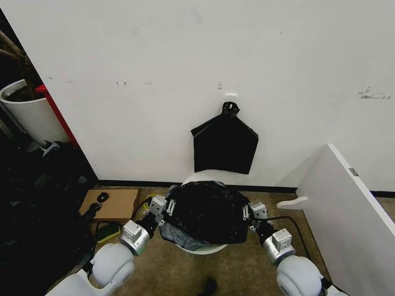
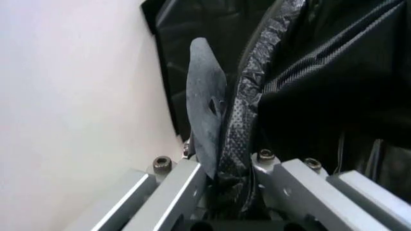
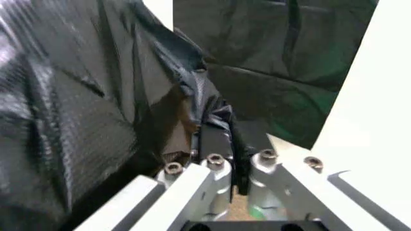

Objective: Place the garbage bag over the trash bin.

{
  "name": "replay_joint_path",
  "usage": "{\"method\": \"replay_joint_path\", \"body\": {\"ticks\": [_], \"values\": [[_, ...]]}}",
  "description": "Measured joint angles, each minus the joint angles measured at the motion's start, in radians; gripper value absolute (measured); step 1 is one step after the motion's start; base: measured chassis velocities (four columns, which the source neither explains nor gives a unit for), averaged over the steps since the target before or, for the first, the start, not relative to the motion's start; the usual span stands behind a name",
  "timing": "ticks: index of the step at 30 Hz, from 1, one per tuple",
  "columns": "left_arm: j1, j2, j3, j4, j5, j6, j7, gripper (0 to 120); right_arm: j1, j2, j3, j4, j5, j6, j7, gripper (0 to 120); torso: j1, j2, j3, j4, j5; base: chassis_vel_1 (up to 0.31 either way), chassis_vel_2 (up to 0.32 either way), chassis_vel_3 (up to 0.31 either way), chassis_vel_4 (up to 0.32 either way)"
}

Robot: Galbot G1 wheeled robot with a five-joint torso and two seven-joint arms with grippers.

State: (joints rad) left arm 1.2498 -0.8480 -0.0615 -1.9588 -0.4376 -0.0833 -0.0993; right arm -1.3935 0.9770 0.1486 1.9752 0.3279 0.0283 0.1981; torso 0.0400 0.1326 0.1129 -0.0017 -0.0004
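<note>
both tools, left tool (image 1: 168,206) and right tool (image 1: 249,211), clamped on garbage bag (image 1: 207,209) (apparently draped) over trash bin (image 1: 203,248)

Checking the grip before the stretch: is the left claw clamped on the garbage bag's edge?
Yes: in the left wrist view the left claw pinches a bunched strip of the garbage bag between its fingers.
</note>
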Motion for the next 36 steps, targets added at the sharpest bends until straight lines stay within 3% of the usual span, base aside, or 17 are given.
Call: {"method": "replay_joint_path", "body": {"ticks": [13, 22, 25, 29, 36], "values": [[-0.013, -0.026, -0.02, -0.033, -0.253, 0.123, -0.129, 1, -0.032, 0.033, 0.089, 0.083, 0.288, -0.026, 0.066, 52, 0.0, 0.0, 0.0, 0.0001, -0.0001, 0.0, 0.0, 0.0, 0.0], [-0.021, -0.028, -0.019, -0.021, -0.269, 0.138, -0.139, 1, -0.045, 0.054, 0.148, 0.085, 0.404, -0.071, 0.1, 80, 0.0, 0.0, 0.0, 0.0001, 0.0, 0.0, 0.0, 0.0, 0.0], [-0.02, -0.023, -0.02, -0.017, -0.242, 0.138, -0.131, 1, -0.054, 0.039, 0.16, 0.1, 0.489, -0.098, 0.042, 94, 0.0, 0.0, 0.0, 0.0001, 0.0003, 0.0, 0.0, 0.0, 0.0], [-0.008, -0.021, -0.024, -0.016, -0.223, 0.138, -0.135, 1, -0.073, 0.0, 0.176, 0.144, 0.629, -0.159, -0.074, 100, 0.0, 0.0, 0.0, -0.0001, -0.0001, 0.0, 0.0, 0.0, 0.0], [0.002, -0.023, -0.022, -0.018, -0.211, 0.144, -0.139, 1, -0.066, -0.018, 0.173, 0.162, 0.683, -0.174, -0.146, 100, 0.0, 0.0, 0.0, 0.0, 0.0, 0.0, 0.0, 0.0, 0.0]]}}
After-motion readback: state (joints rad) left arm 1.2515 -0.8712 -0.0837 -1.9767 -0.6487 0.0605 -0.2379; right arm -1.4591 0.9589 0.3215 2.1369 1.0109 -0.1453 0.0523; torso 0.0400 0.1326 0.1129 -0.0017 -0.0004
